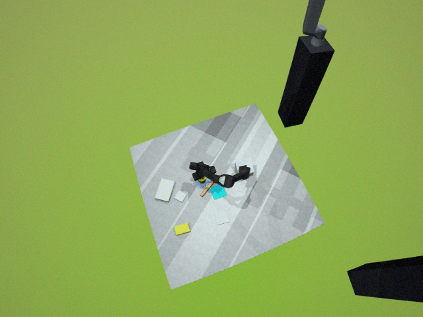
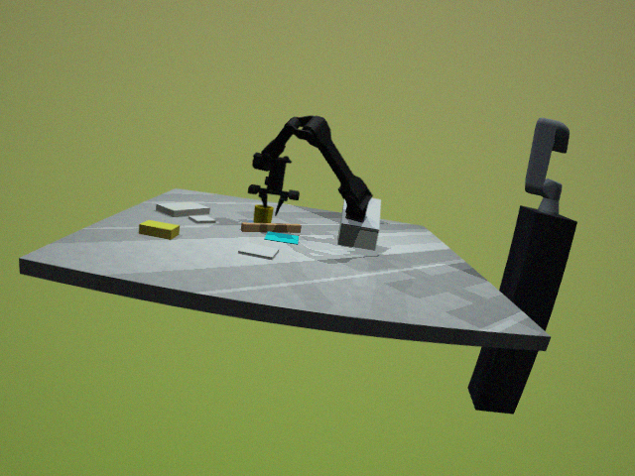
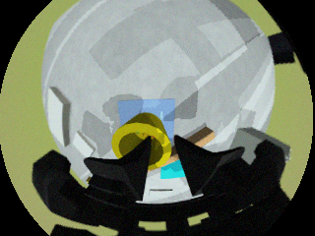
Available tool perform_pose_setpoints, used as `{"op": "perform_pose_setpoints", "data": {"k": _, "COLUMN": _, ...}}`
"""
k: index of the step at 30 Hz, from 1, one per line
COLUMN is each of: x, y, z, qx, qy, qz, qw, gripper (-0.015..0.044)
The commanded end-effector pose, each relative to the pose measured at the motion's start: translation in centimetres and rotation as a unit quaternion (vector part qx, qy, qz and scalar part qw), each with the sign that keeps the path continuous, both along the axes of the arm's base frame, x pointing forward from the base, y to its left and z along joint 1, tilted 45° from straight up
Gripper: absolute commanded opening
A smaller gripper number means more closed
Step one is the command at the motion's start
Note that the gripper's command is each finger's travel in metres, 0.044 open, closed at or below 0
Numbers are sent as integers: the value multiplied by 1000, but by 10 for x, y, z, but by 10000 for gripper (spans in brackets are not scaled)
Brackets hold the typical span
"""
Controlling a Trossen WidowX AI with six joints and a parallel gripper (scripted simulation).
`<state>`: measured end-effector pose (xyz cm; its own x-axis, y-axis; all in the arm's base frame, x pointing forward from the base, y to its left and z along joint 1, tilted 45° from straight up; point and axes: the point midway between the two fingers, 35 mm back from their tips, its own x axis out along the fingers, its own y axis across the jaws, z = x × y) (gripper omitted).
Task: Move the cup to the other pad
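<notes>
A yellow cup (image 1: 203,179) (image 2: 263,213) (image 3: 134,134) stands upright on a light blue pad (image 3: 132,108) (image 1: 199,184). I cannot see the marbles inside it. My gripper (image 2: 270,206) (image 3: 161,138) hangs just above the cup's rim and is partly open with nothing in it. One finger is over the cup's mouth and the other is outside its wall. A cyan pad (image 1: 218,192) (image 2: 282,237) (image 3: 172,172) lies flat close by, toward the arm's base. A thin wooden bar (image 1: 206,189) (image 2: 270,227) (image 3: 205,137) lies between the two pads.
On the grey table lie a yellow block (image 1: 182,228) (image 2: 159,228), a white slab (image 1: 164,189) (image 2: 183,208), a small white tile (image 1: 180,195) (image 2: 201,218) and another white tile (image 1: 221,216) (image 2: 258,251). The arm's grey base block (image 2: 359,230) stands behind the cyan pad. A dark post (image 1: 305,82) (image 2: 533,266) stands off the table.
</notes>
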<state>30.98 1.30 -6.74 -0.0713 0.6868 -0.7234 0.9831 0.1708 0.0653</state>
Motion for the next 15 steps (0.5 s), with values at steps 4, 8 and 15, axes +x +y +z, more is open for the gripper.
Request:
{"op": "perform_pose_setpoints", "data": {"k": 4, "x": -4, "y": 7, "z": -6, "qx": 4, "qy": 4, "qz": -3, "qw": 1000, "gripper": 167}}
{"op": "perform_pose_setpoints", "data": {"k": 8, "x": -4, "y": 7, "z": -6, "qx": 4, "qy": 4, "qz": -3, "qw": 1000, "gripper": 167}}
{"op": "perform_pose_setpoints", "data": {"k": 15, "x": -2, "y": 5, "z": -5, "qx": 1, "qy": 1, "qz": 0, "qw": 1000, "gripper": 120}}
